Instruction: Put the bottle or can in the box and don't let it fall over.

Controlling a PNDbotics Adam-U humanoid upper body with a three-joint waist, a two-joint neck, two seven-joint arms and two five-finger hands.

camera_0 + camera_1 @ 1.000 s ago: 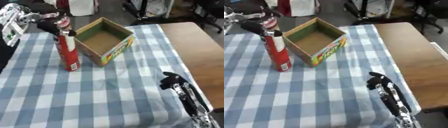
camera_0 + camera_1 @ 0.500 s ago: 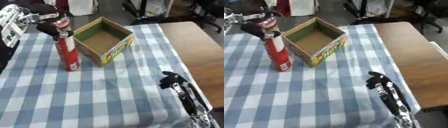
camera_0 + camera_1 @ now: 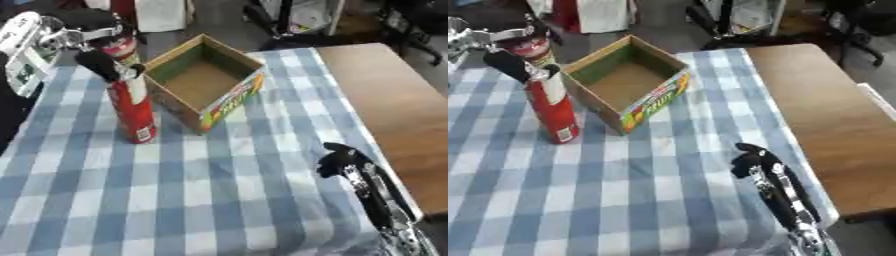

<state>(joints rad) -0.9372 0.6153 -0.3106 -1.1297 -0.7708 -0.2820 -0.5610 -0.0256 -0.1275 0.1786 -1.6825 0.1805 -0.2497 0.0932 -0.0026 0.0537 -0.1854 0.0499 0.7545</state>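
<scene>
Upright on the cloth: a tall red can (image 3: pixel 131 111), cylinder shape, with a white band near the top and a small pale label low on the side. Standing just beside the left wall of the box (image 3: pixel 204 80), not inside it. Open cardboard box, brown and empty within, green along the inner rim, bright print of yellow, red and green on the outer front wall.

At the top of the can, the left hand (image 3: pixel 98 61), black fingers (image 3: pixel 107 68) curled around the upper part and closed on it, silver wrist reaching in from the upper left.

Low at the right, the right hand (image 3: pixel 346 161), idle near the table edge, fingers bent together, nothing in them.

Underneath, a blue and white checked tablecloth (image 3: pixel 210 200); to the right, bare brown wooden tabletop (image 3: pixel 394 105). Farther back, a dark floor with black chair legs (image 3: pixel 710 22) and something white (image 3: pixel 162 12).
</scene>
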